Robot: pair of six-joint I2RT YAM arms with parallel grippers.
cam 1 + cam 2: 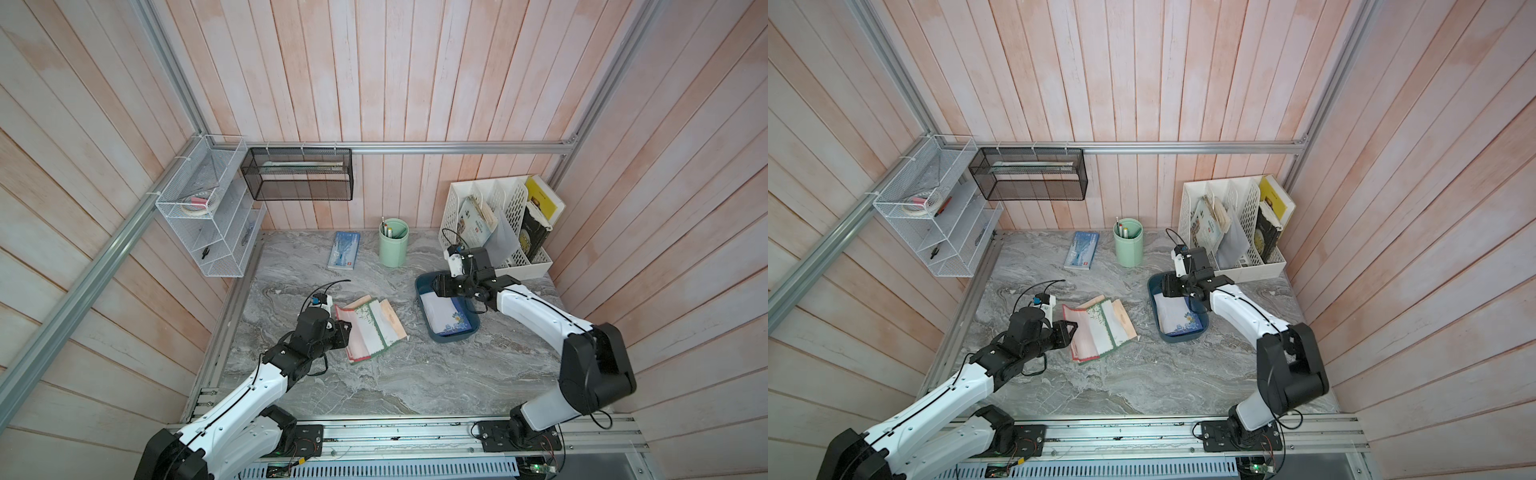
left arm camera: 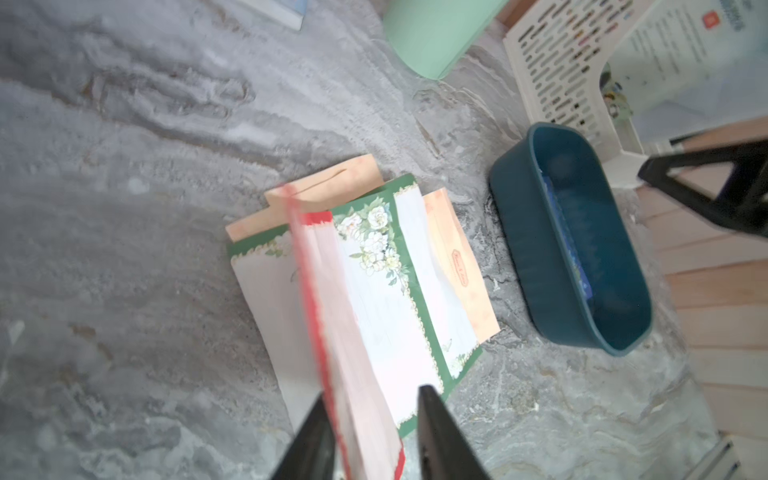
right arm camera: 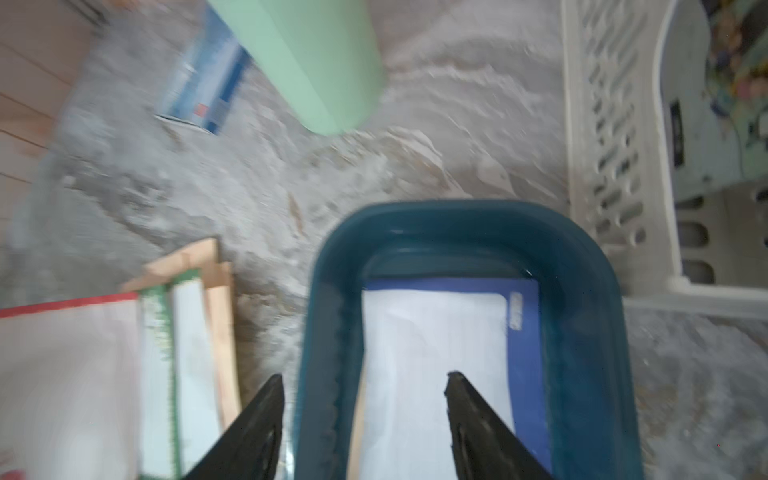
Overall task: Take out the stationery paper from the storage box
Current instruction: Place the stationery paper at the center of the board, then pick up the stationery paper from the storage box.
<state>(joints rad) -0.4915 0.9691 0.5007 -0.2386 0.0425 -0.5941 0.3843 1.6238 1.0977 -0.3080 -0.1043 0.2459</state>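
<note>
The tabletop carries one box (image 2: 536,249), one cup (image 1: 393,245), one blue packet (image 1: 344,250) and one organiser (image 1: 453,208). Outside the box lie two tan envelopes (image 2: 332,183), one red-bordered sheet (image 2: 357,365) and green-bordered sheets (image 2: 374,266), overlapped too much to count. One blue-bordered sheet (image 3: 432,332) lies in the box. Two wall baskets hang: one white (image 1: 199,216), one black (image 1: 297,174).

The left arm (image 1: 245,399) is shown entering from the lower left of both top views and stretched toward mid-frame. The left gripper (image 2: 372,395) is held low and tilted downward, with its black fingers (image 2: 440,436) parted. The right arm (image 1: 540,311) is raised from the lower right and bent at the elbow. The right gripper (image 3: 365,375) is pitched downward, with its fingers (image 3: 249,428) spread wide.
</note>
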